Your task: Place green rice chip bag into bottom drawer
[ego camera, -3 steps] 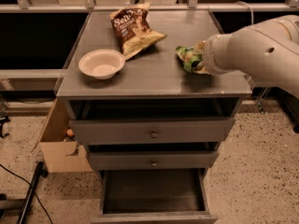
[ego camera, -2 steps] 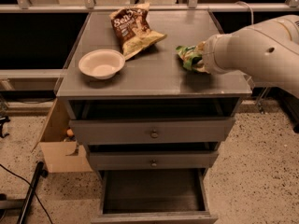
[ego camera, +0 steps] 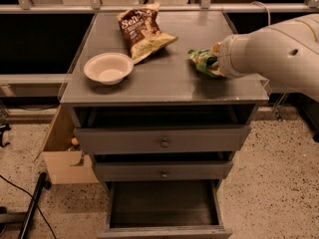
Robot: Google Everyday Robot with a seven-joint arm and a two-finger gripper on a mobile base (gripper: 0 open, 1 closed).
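Three drawers; bottom drawer [ego camera: 162, 203] open, lower centre. One green rice chip bag [ego camera: 201, 59] on cabinet top [ego camera: 174, 81], centre right; one gripper [ego camera: 213, 62] at it, grip cannot be told. One bowl [ego camera: 108, 68], one brown chip bag [ego camera: 142, 31].

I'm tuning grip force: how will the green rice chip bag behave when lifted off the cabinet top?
The green rice chip bag looks small and crumpled, so probably light and floppy, sagging when lifted. Its creased film may slip. The gripper is at the bag, on the right of the cabinet top; hard squeezing could crush its contents.
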